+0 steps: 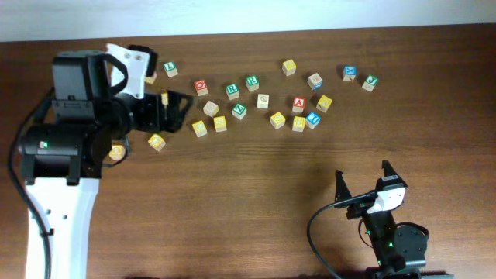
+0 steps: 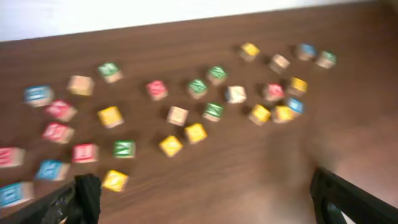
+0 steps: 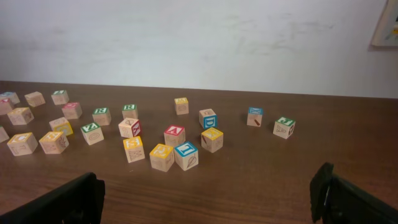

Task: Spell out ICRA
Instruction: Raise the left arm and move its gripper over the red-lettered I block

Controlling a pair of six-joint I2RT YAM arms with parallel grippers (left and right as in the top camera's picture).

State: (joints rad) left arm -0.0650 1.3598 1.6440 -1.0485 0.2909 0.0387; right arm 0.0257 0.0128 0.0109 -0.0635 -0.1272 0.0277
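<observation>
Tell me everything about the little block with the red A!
The red A block is a small pale wooden cube with red-printed faces. It sits flat on the brown table, right of the middle of the scattered blocks, with a yellow block and a blue block close by. Nothing but the table seems to touch it.

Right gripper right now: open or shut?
Open. The right gripper has its fingers spread wide, one at each bottom corner of the wrist view, nothing held between them.

blocks on table, far side | A block right-ctr | L hand left end
</observation>
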